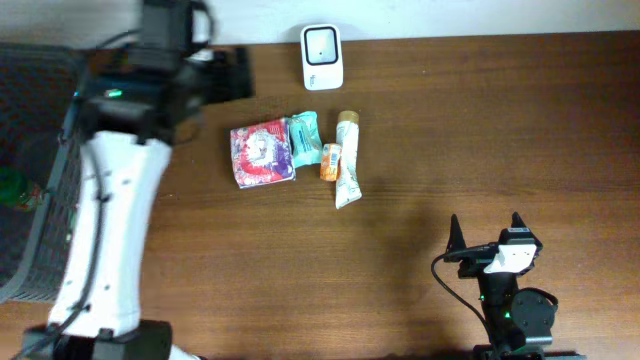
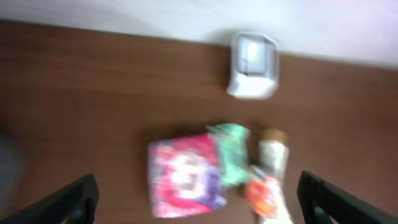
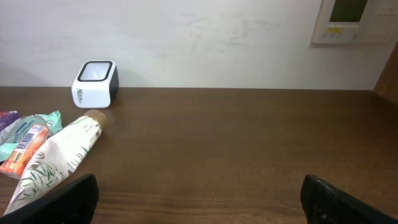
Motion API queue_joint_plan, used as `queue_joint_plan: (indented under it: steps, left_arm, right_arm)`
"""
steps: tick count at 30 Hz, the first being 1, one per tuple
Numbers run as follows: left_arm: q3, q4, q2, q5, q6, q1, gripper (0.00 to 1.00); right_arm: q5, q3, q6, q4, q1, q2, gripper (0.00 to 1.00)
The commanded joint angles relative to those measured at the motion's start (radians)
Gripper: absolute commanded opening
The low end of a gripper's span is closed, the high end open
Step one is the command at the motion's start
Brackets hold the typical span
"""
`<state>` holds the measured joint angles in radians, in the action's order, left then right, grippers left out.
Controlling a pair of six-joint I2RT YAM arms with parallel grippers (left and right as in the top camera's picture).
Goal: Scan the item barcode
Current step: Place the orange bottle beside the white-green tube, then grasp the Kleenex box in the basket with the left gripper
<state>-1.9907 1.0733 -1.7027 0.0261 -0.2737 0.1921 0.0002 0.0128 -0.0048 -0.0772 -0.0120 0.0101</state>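
Observation:
Several items lie in a cluster mid-table: a pink and purple packet (image 1: 262, 152) (image 2: 185, 175), a teal packet (image 1: 303, 138) (image 2: 231, 152), a small orange item (image 1: 330, 161) (image 2: 262, 191) and a white tube (image 1: 347, 160) (image 3: 59, 155). The white barcode scanner (image 1: 322, 55) (image 2: 253, 64) (image 3: 95, 83) stands at the table's far edge. My left gripper (image 1: 230, 75) (image 2: 198, 183) hovers up and to the left of the cluster. It is open and holds nothing, and its view is blurred. My right gripper (image 1: 486, 228) (image 3: 199, 186) stands open and empty at the near right.
A dark mesh basket (image 1: 30, 200) sits off the table's left side, with something green (image 1: 12, 186) in it. A white wall runs behind the table, with a wall panel (image 3: 354, 22) on it at the upper right.

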Motion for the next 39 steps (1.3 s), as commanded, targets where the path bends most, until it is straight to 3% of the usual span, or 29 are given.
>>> queue_joint_plan:
  steps: [1,4,10,14,16,17,20,25,30,36,39]
  left_arm:
    - [-0.006,0.053,0.12,0.016,-0.002,-0.182,0.99]
    - [-0.006,0.096,0.153,0.016,-0.002,-0.364,0.92]
    - [-0.005,0.1,0.136,0.02,-0.007,-0.722,1.0]
    - [-0.005,0.045,0.016,0.023,-0.006,-0.864,0.99]
    - [-0.005,0.077,-0.061,0.018,0.06,-0.916,0.91]
    - [-0.005,0.1,-0.102,0.019,0.148,-0.922,0.91]
    - [-0.005,0.14,-0.194,0.016,0.251,-0.922,0.9]
    - [-0.005,0.217,-0.293,0.009,0.329,-0.922,0.91]
    - [0.003,0.253,-0.34,-0.093,0.418,-0.939,0.93]
    - [0.183,0.189,-0.34,-0.248,0.553,-0.961,0.91]
    - [0.295,0.104,-0.343,-0.248,0.56,-0.961,0.9]
  right_arm:
    - [0.005,-0.007,-0.006,-0.005,0.005,-0.006,0.99]
    - [0.005,-0.007,-0.006,-0.004,0.005,-0.006,0.99]
    - [0.005,-0.007,-0.006,-0.005,0.005,-0.006,0.99]
    - [0.005,-0.007,-0.006,-0.004,0.005,-0.006,0.99]
    - [0.005,-0.007,-0.006,-0.005,0.005,-0.006,0.98]
    - [0.005,-0.007,-0.006,-0.005,0.005,-0.006,0.99]
    - [0.005,-0.007,-0.006,-0.005,0.005,-0.006,0.99]
    - [0.005,-0.007,-0.006,-0.004,0.005,-0.006,0.99]
    - [0.005,-0.007,-0.006,-0.005,0.005,-0.006,0.99]
    - [0.005,-0.007,-0.006,-0.005,0.005,-0.006,0.99]
    - [0.005,-0.007,-0.006,-0.005,0.005,-0.006,0.99]
